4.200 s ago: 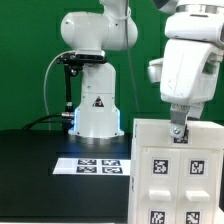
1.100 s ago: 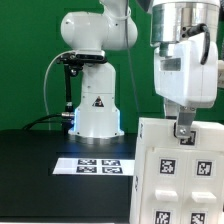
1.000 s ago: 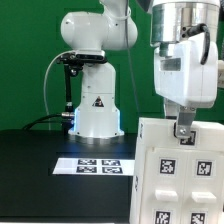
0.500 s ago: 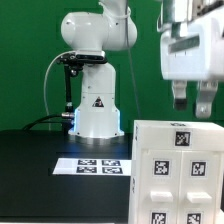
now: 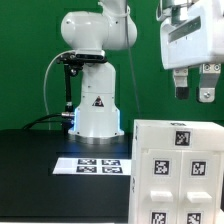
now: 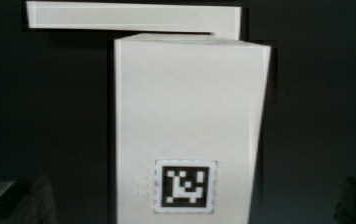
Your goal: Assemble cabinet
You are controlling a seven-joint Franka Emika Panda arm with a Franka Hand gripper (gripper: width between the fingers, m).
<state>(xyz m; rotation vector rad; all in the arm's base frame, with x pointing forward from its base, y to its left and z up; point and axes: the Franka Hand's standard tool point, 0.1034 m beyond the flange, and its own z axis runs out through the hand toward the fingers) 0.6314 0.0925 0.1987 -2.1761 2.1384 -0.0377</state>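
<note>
The white cabinet (image 5: 176,170) stands at the exterior view's right, boxy, with several black-and-white tags on its front and one on its top. My gripper (image 5: 193,94) hangs above the cabinet's top, clear of it, with its fingers apart and nothing between them. In the wrist view I look down on the cabinet's top face (image 6: 189,110) with one tag (image 6: 187,186). A flat white panel edge (image 6: 130,16) shows beyond it. My fingertips (image 6: 15,200) are dark blurs at the picture's corners, on either side of the cabinet.
The marker board (image 5: 98,164) lies flat on the black table (image 5: 35,170) in front of the arm's white base (image 5: 95,105). A green backdrop fills the rear.
My gripper was open at the cabinet's top edge a second ago. It has risen. The cabinet, tilted then, now stands level on the table.
</note>
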